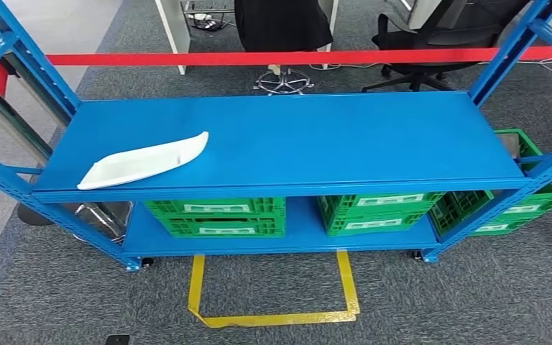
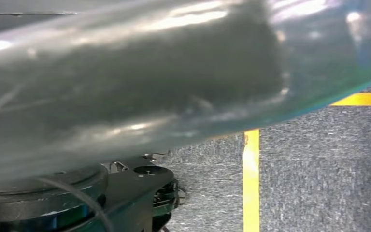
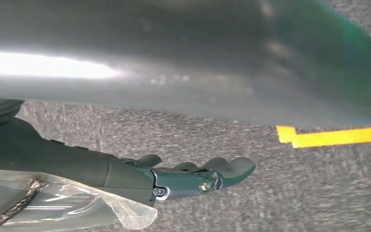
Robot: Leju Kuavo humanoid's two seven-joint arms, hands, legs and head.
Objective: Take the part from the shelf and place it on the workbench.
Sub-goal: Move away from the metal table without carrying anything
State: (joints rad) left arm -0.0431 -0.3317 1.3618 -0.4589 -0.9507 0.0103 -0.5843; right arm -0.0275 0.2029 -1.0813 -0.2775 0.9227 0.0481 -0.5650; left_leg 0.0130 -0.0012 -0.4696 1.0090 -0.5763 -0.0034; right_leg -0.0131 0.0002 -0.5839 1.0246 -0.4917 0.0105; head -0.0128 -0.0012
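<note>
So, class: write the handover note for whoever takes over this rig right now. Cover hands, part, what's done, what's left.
Right hand: hangs over the carpet, fingers extended, holding nothing.
Left hand: its state cannot be told from these views.
White part: lies on the top board of the blue shelf, toward its left end, untouched.
Done: nothing yet.
Left: reach, grasp the part, carry it to the workbench.

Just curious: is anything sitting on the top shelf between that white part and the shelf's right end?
No. In the head view, the blue shelf top is bare from the white part to its right end.
</note>
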